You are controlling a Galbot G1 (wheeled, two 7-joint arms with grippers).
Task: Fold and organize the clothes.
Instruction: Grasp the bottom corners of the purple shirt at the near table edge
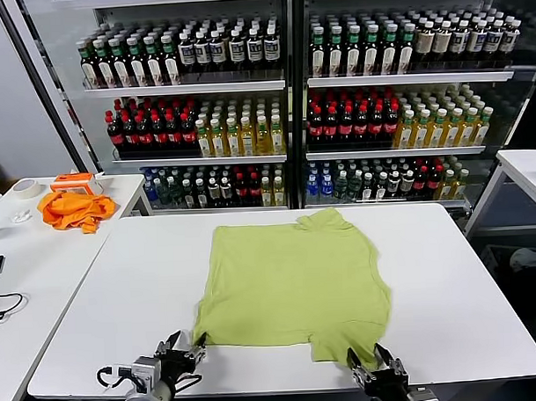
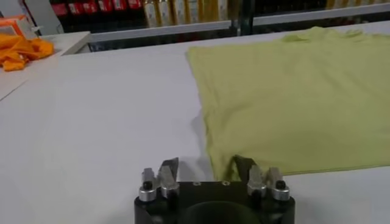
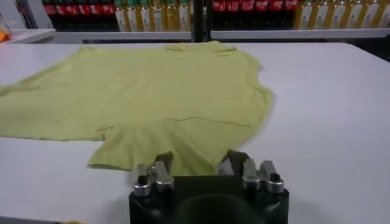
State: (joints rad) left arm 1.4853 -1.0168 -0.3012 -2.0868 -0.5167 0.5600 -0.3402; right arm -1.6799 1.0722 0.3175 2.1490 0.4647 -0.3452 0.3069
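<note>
The clothes, one light yellow-green T-shirt, lie spread flat on the white table, collar toward the right side. My left gripper is at the shirt's near left hem corner. In the left wrist view the gripper has its fingers apart, one finger on the cloth's edge and the other on bare table. My right gripper is at the near sleeve. In the right wrist view the gripper also has its fingers apart, with the sleeve's edge lying between them.
A bright orange garment, an orange box and a tape roll lie on the side table at left. A black cable lies there too. Drink coolers stand behind. Another table is at right.
</note>
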